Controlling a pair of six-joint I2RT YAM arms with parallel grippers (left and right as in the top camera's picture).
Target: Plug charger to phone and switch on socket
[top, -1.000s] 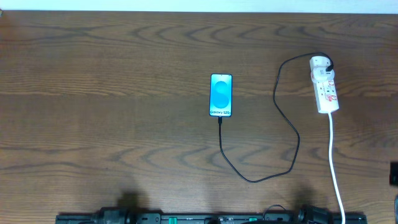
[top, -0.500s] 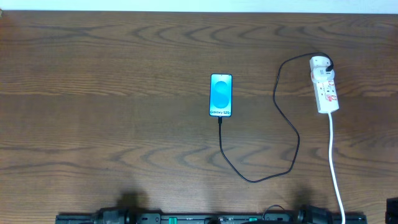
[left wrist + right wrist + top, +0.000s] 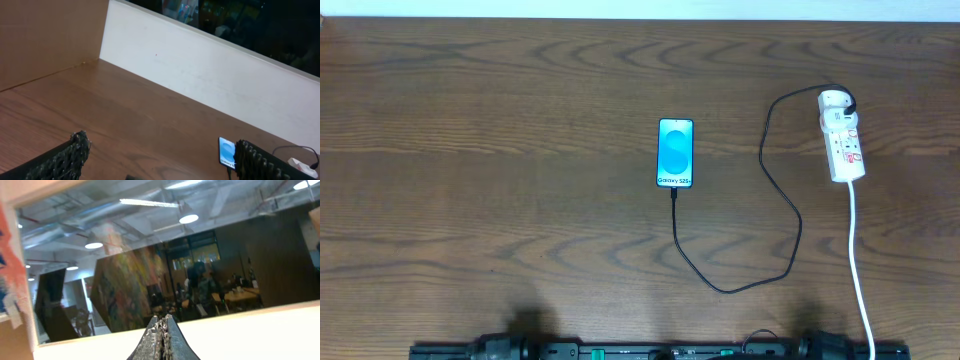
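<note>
The phone (image 3: pixel 675 152) lies in the middle of the table with its blue-cyan screen up. The thin black charger cable (image 3: pixel 760 270) runs from the phone's near end in a loop to the white plug at the far end of the socket (image 3: pixel 842 140), a white power strip at the right. The plug tip sits at the phone's bottom edge. Neither arm shows in the overhead view. In the left wrist view the phone (image 3: pixel 226 151) shows between my left gripper's (image 3: pixel 160 160) widely spread fingers, far off. My right gripper (image 3: pixel 163 326) is shut, empty, and points up at a window.
The strip's white cord (image 3: pixel 858 270) runs to the table's near edge. A white wall (image 3: pixel 200 75) and a wooden side panel (image 3: pixel 50 40) bound the table at the far left. A dark bar (image 3: pixel 660 350) lies along the near edge.
A dark part of the right arm at the overhead view's right edge moved down and out of view. The phone, cable and socket have not moved.
</note>
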